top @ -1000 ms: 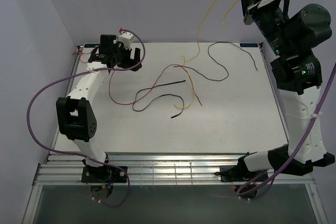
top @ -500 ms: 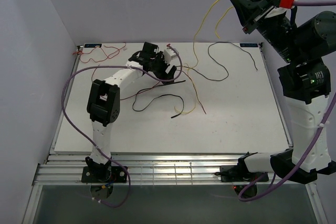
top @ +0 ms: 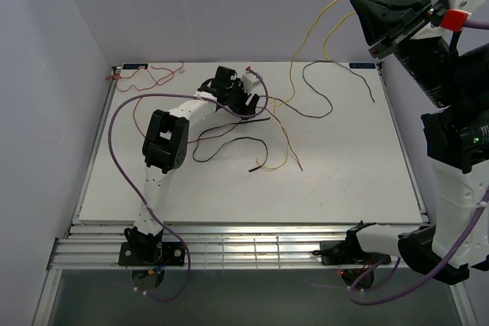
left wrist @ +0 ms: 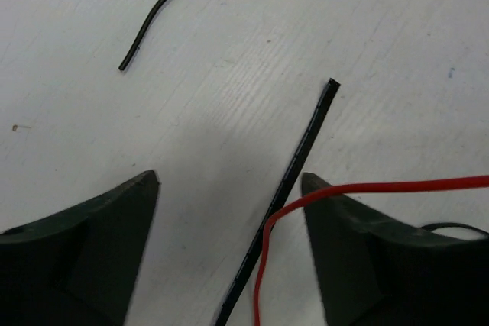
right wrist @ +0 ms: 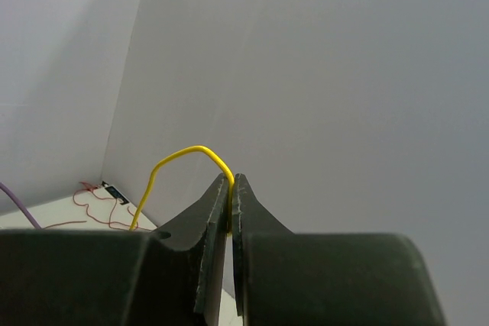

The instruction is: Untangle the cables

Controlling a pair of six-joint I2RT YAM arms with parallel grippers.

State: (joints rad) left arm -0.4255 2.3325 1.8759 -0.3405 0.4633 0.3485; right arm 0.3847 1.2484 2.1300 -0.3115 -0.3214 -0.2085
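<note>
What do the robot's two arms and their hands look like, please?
The left arm and right arm have white links joined by black joint housings, each with a thick purple hose looping alongside. The left hand and right hand have black, wedge-shaped fingers. A red tab sits on the right wrist.

Yellow cable point(right wrist: 197, 147), bright against a pale grey wall point(right wrist: 344, 74). Left tool point(left wrist: 229, 185) and right tool point(right wrist: 232, 179), both matt black. The counter point(left wrist: 229, 51) is white with dark specks. Black cable point(left wrist: 306, 139), vivid red cable point(left wrist: 397, 185), purple hose point(right wrist: 15, 200), red tag point(top: 457, 18).
</note>
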